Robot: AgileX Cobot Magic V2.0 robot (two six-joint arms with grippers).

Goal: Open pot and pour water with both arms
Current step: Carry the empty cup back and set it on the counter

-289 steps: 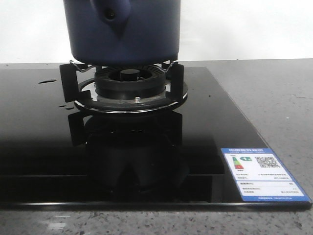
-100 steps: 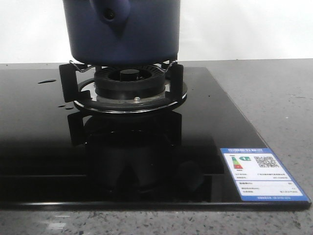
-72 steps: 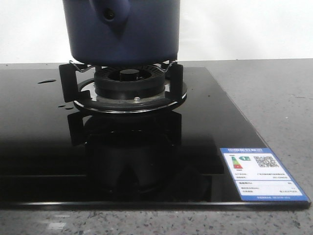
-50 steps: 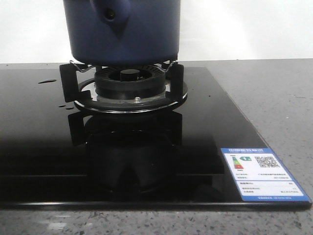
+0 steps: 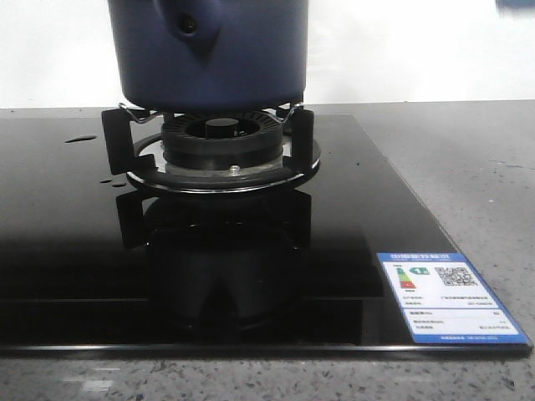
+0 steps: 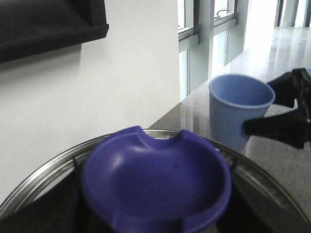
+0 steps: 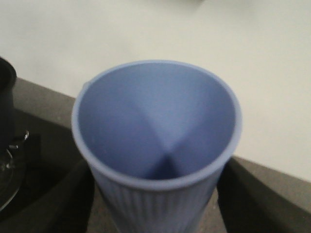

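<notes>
The dark navy pot (image 5: 209, 54) stands on the burner's pan support; its top is cut off in the front view. In the left wrist view my left gripper (image 6: 155, 216) is shut on the lid's blue dished knob (image 6: 155, 182), with the lid's metal rim (image 6: 43, 177) around it. My right gripper (image 7: 155, 213) is shut on a pale blue ribbed cup (image 7: 155, 126), held upright. The cup also shows in the left wrist view (image 6: 238, 114), beside the lid, with the right gripper's black fingers (image 6: 282, 124) on it. I cannot tell what the cup holds.
The burner (image 5: 221, 138) sits on a black glass hob (image 5: 67, 242) with an energy label (image 5: 447, 296) at the front right. Grey stone counter (image 5: 468, 159) lies to the right, a white wall behind. A pale blue sliver (image 5: 514, 4) shows at the top right.
A pale blue sliver has come into the top right corner of the front view. The pot and burner have not moved.
</notes>
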